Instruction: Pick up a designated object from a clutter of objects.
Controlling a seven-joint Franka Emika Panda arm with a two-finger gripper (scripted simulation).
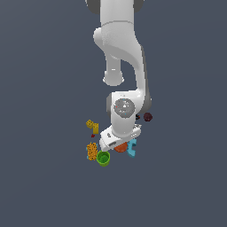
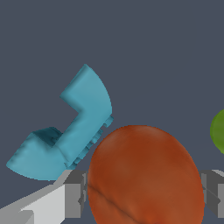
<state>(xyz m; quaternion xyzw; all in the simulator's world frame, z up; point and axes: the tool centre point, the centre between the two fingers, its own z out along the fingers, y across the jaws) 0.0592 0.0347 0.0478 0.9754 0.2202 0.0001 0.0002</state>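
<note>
Hiding orange-red ball (image 1: 120, 148) beneath fingers (image 2: 74, 194)

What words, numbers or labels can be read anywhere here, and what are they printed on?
None. The orange ball, cyan piece and green cup are plain and unmarked. The yellow blocks, bumpy block and maroon ball are too small to show any print. The arm bears no readable lettering; only a grey speckled disc shows on its wrist.
</note>
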